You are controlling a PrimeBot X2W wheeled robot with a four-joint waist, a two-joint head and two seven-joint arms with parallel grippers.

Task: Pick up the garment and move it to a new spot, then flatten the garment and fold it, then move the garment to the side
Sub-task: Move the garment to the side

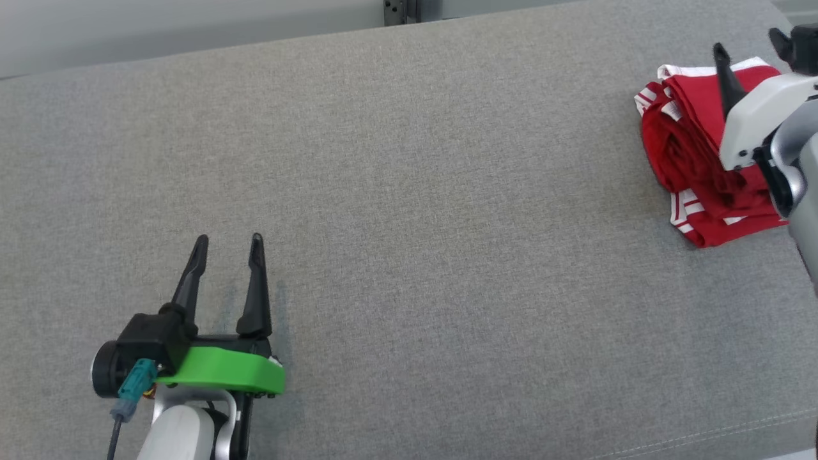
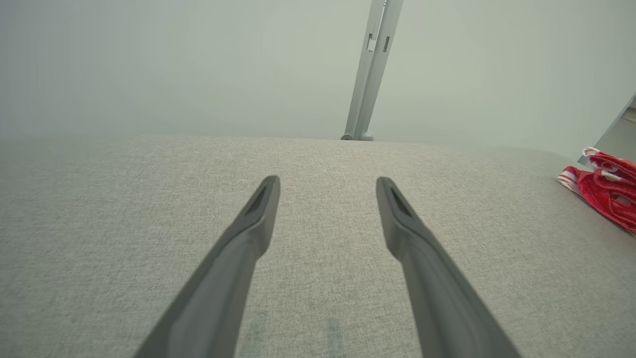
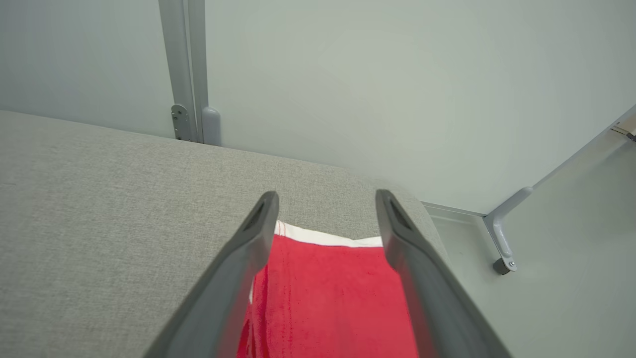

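Head view: we see one red, white-striped garment (image 1: pixel 690 147) bundled at the upper right of the grey cushion (image 1: pixel 409 191). We judge it light, soft and floppy, best pinched at a folded edge. Of the two grippers, the right gripper (image 1: pixel 749 43) hangs over the garment with its fingers spread. The left gripper (image 1: pixel 229 241) is spread and empty at the lower left.

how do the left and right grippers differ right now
The left gripper is at the lower left over bare grey cushion; the right gripper is at the far right, over the red garment. The left gripper shows a green mount at its base; the right gripper shows a white housing. Both are open and hold nothing.
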